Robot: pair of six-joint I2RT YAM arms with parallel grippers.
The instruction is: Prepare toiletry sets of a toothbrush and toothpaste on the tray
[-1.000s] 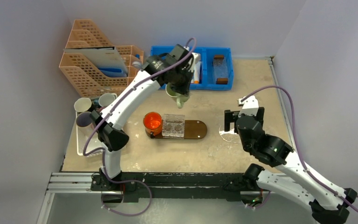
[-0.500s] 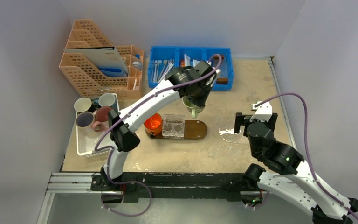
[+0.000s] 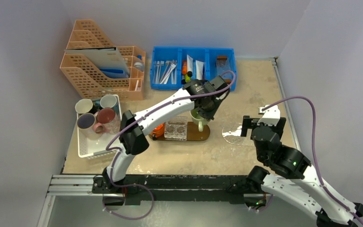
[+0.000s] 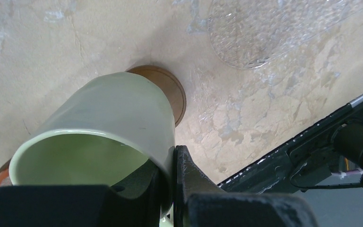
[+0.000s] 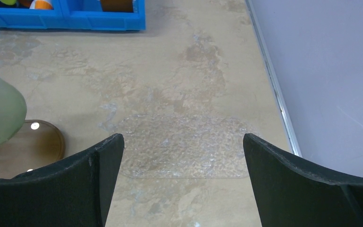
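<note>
My left gripper is shut on the rim of a pale green mug, one finger inside and one outside. The mug hangs tilted over the right end of the dark brown tray; I cannot tell if it touches. The tray end shows under the mug. White-handled toothbrushes and pale tubes lie in the blue bin at the back. My right gripper is open and empty over a clear textured plate.
An orange cup and a clear glass block stand on the tray's left and middle. A white tray with mugs sits at the left, orange file racks behind it. The clear plate lies right of the brown tray.
My left arm has carried the green mug from beside the blue bin forward and right, down to the brown tray's right end. My right arm has drifted slightly right.
</note>
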